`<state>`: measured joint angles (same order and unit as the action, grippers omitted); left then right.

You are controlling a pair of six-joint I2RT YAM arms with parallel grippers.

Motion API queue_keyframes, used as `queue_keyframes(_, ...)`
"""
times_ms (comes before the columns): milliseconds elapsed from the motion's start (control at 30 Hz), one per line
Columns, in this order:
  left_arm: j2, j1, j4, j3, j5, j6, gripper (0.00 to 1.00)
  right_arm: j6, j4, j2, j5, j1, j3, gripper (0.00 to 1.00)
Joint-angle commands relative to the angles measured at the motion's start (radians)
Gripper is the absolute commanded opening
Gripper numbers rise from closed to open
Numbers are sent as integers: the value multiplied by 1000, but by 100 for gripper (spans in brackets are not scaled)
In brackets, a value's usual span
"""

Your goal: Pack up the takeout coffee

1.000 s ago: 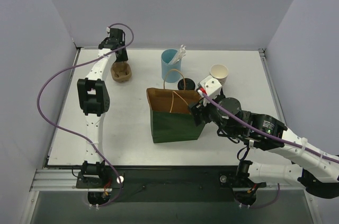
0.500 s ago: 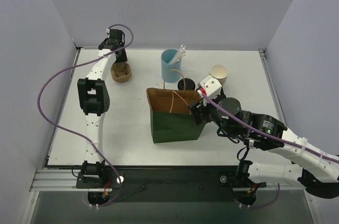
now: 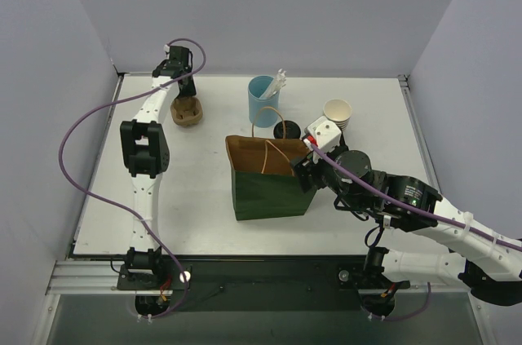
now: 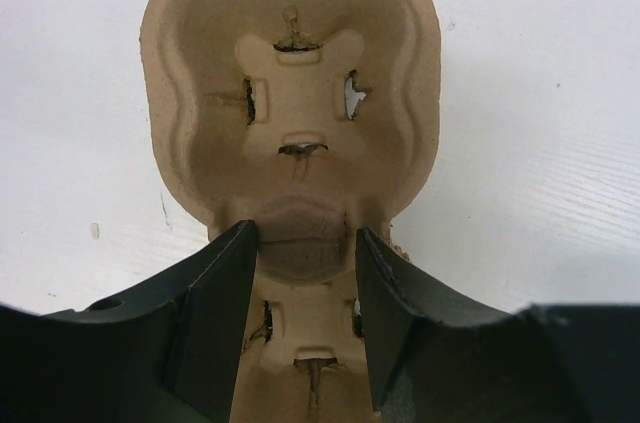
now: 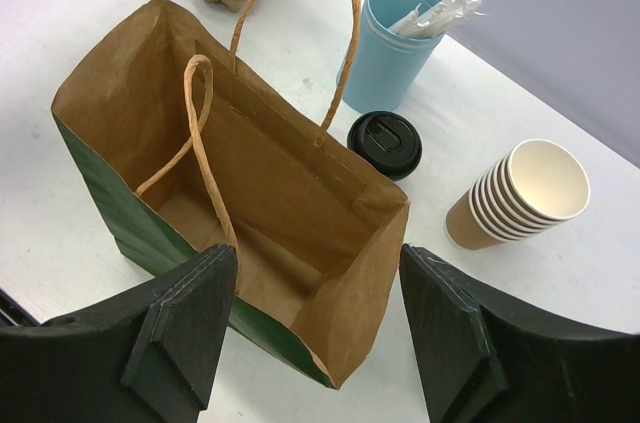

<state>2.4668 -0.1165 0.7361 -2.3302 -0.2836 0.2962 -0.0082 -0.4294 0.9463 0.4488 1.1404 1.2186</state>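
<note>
The pulp tray (image 4: 290,63) looks rough and matt, the paper bag (image 5: 270,193) matt, the plastic lid (image 5: 384,141) smooth.

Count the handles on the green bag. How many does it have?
2. One handle stands up in an arch on the side nearest the blue cup. The other handle flops down into the open green bag.

The takeout coffee (image 3: 286,129) stands just behind the bag (image 3: 269,190)

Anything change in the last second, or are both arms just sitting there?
Nothing visibly moved. The left hand straddles the pulp cup carrier at the far left; the right hand hangs open at the right edge of the green bag. The takeout coffee stands behind the bag, untouched.
</note>
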Motion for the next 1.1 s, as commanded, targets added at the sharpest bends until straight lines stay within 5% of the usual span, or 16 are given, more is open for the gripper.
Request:
queue_keyframes(0, 18, 6, -33, 0, -9, 11, 54, -18, 31, -3, 42, 2, -7, 66)
queue_keyframes(100, 23, 6, -37, 0, -8, 8, 54, -18, 32, -4, 45, 2, -8, 66)
queue_keyframes(300, 0, 5, -40, 2, 0, -8, 33, -26, 32, 3, 54, 4, -7, 66)
queue_keyframes(500, -81, 6, -26, -9, 18, -28, 23, -26, 32, 14, 47, 2, -1, 66)
queue_keyframes(867, -147, 14, 63, 15, 70, -57, 26, -29, 26, 26, 51, 1, -7, 66)
queue_keyframes(1000, -129, 15, 85, 22, 83, -60, 35, -29, 24, 29, 51, 2, -4, 66)
queue_keyframes(1033, -115, 15, 89, 22, 83, -62, 34, -30, 23, 31, 50, 2, -5, 66)
queue_keyframes(1067, -111, 17, 97, 25, 86, -62, 19, -30, 23, 31, 48, 2, -4, 66)
